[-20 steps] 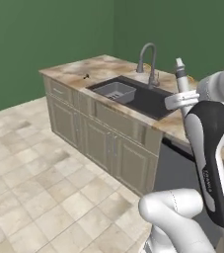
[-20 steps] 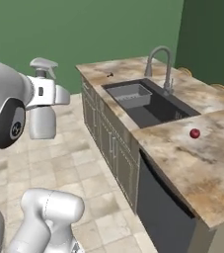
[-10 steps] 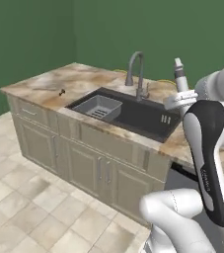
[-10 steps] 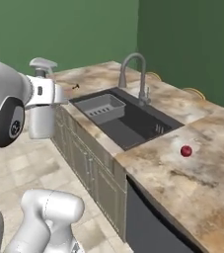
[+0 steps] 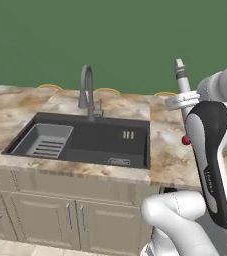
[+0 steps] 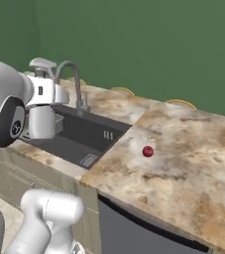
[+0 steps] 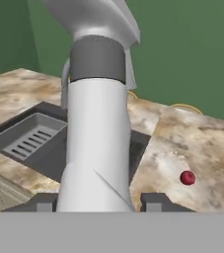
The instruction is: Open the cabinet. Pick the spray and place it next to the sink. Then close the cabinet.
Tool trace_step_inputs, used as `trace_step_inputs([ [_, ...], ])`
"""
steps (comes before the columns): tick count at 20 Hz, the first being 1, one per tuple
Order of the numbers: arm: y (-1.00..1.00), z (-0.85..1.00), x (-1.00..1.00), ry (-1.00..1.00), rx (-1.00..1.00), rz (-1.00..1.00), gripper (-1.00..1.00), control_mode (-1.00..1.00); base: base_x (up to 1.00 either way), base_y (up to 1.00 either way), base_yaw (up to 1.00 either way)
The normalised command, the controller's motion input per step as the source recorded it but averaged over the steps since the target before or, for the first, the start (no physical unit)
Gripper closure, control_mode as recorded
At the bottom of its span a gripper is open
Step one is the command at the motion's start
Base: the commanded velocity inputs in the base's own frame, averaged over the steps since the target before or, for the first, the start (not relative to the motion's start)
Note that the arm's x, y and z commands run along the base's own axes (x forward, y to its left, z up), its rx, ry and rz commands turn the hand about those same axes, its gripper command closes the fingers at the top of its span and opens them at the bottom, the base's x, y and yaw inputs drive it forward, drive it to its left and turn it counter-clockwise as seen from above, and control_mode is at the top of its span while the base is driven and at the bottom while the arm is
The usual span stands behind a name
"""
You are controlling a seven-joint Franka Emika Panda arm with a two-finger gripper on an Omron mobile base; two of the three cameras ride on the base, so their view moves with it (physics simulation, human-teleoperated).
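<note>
From the left base view, the arm is carrying the spray (image 5: 181, 85) upright above the surface (image 5: 170, 150), to the right of the sink (image 5: 85, 140). The bottle is tall and slim, so it could topple when set down, likely if it lands tilted or is released too high. The faucet (image 5: 86, 92) is standing at the back of the basin, well apart from the bottle. A small red ball (image 5: 186, 141) is lying just beside the arm (a poor spot to land on).

From the right base view, the tool (image 6: 40, 106) is pinching the spray around its body, off the near edge of the surface and in front of the sink. The red ball is sitting on open marbled surface to the right of the basin; if the bottle comes down on it, it may tip or roll the ball away.

From the hand view, the spray is sitting between the two dark fingertips (image 7: 155, 201), its body hiding much of the basin. A drain rack (image 7: 27, 138) is resting inside the sink, where a slipped bottle would fall.
</note>
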Motion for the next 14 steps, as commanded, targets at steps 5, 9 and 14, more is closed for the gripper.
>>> trace_step_inputs([
  [5,0.0,0.0,0.0,0.0,0.0,0.0,1.0,1.0,0.62,0.44,-0.68],
  [9,0.0,0.0,0.0,0.0,0.0,0.0,1.0,1.0,0.29,0.08,-0.35],
  [14,0.0,0.0,0.0,0.0,0.0,0.0,1.0,1.0,0.0,0.0,0.0],
])
